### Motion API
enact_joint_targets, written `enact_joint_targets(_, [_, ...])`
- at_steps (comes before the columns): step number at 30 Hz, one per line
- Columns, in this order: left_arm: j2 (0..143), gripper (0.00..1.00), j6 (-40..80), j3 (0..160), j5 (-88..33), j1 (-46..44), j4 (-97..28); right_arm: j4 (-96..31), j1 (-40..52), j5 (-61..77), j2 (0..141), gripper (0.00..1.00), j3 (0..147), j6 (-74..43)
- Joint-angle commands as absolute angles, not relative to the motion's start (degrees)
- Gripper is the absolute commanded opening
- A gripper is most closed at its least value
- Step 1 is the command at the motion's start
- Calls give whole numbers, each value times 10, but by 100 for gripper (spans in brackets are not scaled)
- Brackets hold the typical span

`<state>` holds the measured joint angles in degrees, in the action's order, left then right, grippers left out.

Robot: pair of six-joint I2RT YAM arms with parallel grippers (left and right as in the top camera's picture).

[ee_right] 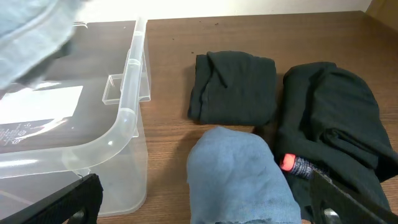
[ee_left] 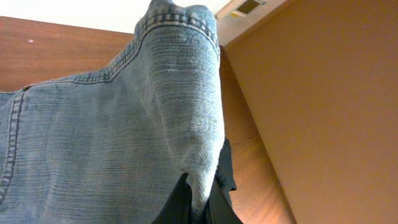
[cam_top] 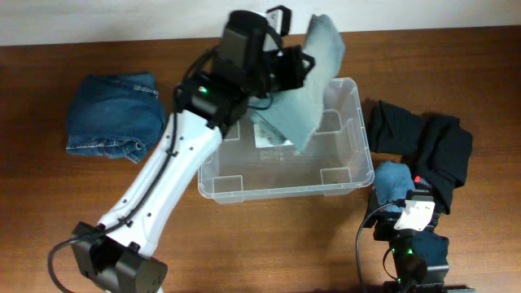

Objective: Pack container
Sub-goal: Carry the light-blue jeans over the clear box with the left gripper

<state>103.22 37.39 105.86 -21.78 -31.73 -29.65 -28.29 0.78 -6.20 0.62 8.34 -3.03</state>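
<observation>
The large clear plastic rectangular bin [cam_top: 285, 190] sits mid-worktop, right under the left gripper [cam_top: 303, 67], which is clamped on a pale denim garment [cam_top: 316, 89] dangling over it. The right gripper [ee_right: 205, 183] gapes open beside its front right corner.

White left arm [cam_top: 167, 167], black joints [cam_top: 213, 91], black left end effector [cam_top: 306, 62]

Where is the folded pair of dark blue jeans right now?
In the overhead view, the dark blue jeans lie on the left side of the table, left of the container and apart from it.
</observation>
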Motion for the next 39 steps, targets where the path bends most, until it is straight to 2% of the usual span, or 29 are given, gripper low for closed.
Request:
enact_joint_targets(1, [1020, 0, 383, 1070, -192, -341, -284, -284, 4, -67, 2, 98, 79, -32])
enact_joint_targets(6, [1007, 0, 255, 1070, -193, -348, -295, -284, 4, -67, 2, 99, 79, -32])
enact_joint_targets(15, [1002, 0, 246, 1070, -239, -328, -359, -284, 4, -67, 2, 98, 79, -32])
enact_joint_targets(17, [999, 0, 276, 1070, -200, -308, -409, -284, 4, -67, 2, 98, 79, -32])
enact_joint_targets(20, [999, 0, 308, 1070, -68, -252, -523, -284, 4, -67, 2, 98, 79, -32])
enact_joint_targets(23, [999, 0, 307, 1070, -49, -194, -578, -284, 4, -67, 2, 98, 79, -32])
enact_joint_targets(28, [999, 0, 273, 1070, -25, -128, -547, -284, 4, -67, 2, 98, 79, -32])
enact_joint_targets(32, [1000, 0, 164, 1070, -21, -118, -468, -284, 4, -67, 2, 98, 79, -32])
enact_joint_targets(35, [1000, 0, 135, 1070, -24, -119, -448, -284, 4, -67, 2, 98, 79, -32])
enact_joint_targets(38, [1000, 0, 129, 1070, -106, -121, -455, -284, 4, -67, 2, 98, 79, -32])
enact_joint_targets(39, [999, 0, 159, 1070, -141, -124, -459, -284, 4, -67, 2, 98, 79, -32])
